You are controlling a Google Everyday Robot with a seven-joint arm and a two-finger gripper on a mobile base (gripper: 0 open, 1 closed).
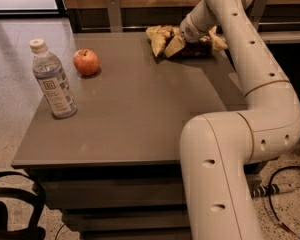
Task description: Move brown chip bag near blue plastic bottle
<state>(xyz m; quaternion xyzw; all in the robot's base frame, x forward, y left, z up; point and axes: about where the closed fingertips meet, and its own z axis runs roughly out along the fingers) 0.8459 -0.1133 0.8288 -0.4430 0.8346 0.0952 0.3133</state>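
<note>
Tool [184, 35]: at the chip bag [158, 39], well apart from the bottle [53, 81]; grip cannot be told.
Advice: carry low, skirting the apple [86, 62] near the bottle.

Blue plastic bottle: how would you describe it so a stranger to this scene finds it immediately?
Look at the grey table; the gripper is at its far edge, by the brown chip bag. The blue plastic bottle stands upright near the left edge, beside a red apple; it alone is tall, clear, white-capped.
</note>
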